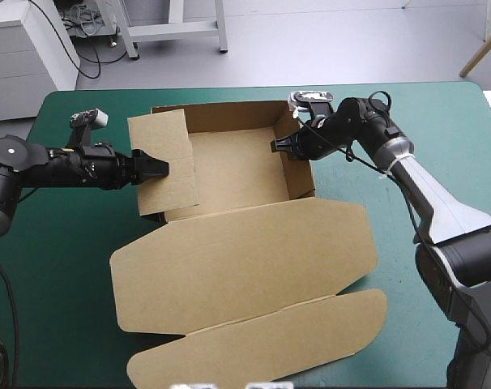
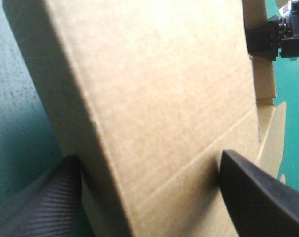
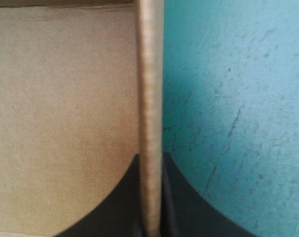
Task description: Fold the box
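The left gripper (image 1: pixel 160 168) stands open at the left wall of the brown box (image 1: pixel 237 166) — its black fingers (image 2: pixel 46 202) wide apart on either side of the raised flap (image 1: pixel 158 138), seemingly not pinching it. The box sits mid-table on the teal-green cover (image 1: pixel 59 267), an open tray with its lid (image 1: pixel 245 259) flat on the near side. At the box's right wall, the right gripper (image 1: pixel 278 147) is clamped nearly closed on the wall's edge.

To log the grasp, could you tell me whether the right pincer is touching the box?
Touching: in the right wrist view, the right pincer clamps a wall of the box.
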You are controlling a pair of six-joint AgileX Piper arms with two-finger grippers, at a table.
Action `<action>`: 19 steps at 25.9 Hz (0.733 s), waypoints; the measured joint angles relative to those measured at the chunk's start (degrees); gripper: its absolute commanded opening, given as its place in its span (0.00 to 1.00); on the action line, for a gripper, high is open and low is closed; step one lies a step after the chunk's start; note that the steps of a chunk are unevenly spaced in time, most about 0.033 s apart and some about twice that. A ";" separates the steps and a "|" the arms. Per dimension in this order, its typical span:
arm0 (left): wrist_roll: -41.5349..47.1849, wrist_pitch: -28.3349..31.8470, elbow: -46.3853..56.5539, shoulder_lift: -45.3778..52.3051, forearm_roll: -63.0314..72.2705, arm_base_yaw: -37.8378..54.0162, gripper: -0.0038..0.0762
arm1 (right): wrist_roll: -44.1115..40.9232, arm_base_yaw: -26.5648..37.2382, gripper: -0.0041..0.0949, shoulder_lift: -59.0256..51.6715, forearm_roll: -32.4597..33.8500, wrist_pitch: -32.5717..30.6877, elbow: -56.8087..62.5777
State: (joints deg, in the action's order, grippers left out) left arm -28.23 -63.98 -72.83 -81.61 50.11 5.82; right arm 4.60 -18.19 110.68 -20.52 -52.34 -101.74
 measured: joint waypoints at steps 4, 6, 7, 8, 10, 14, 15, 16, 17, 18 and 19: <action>0.11 -0.72 0.00 0.00 -0.25 0.00 0.73 | -1.52 -1.93 0.02 0.00 0.46 1.63 0.00; 1.12 -0.72 0.00 0.00 -0.49 0.00 0.71 | -2.10 -3.20 0.02 0.00 0.92 2.49 0.00; 1.60 -0.72 0.00 0.00 -0.60 0.00 0.69 | -2.32 -3.89 0.02 0.00 1.13 3.07 0.00; 2.15 -0.49 0.00 0.00 -1.45 -0.07 0.66 | -2.52 -4.50 0.02 0.00 1.91 3.70 0.00; 4.54 0.41 0.00 0.00 -5.83 -1.51 0.62 | -3.59 -5.66 0.02 0.00 3.54 4.70 0.00; 10.75 1.51 0.00 0.00 -15.27 -5.30 0.61 | -3.70 -6.47 0.02 0.04 5.15 4.72 0.00; 12.67 1.82 0.00 0.00 -17.69 -6.32 0.61 | -3.85 -6.61 0.02 0.04 5.29 4.64 0.00; 14.59 2.22 0.00 0.00 -19.85 -7.28 0.60 | -4.01 -6.72 0.02 0.11 5.41 4.41 0.05; 16.19 2.56 0.00 0.00 -21.49 -8.01 0.60 | -4.30 -6.87 0.02 0.17 5.43 4.14 0.05; 18.41 3.14 0.00 0.00 -23.60 -8.88 0.60 | -4.60 -6.97 0.02 0.24 5.48 3.87 0.05; 20.59 3.82 0.00 0.00 -25.63 -9.71 0.60 | -5.03 -7.07 0.02 0.30 5.43 3.61 0.05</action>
State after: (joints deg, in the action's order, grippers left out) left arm -7.63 -60.16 -72.83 -81.61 24.49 -3.89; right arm -0.43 -25.26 110.98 -15.09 -48.73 -101.69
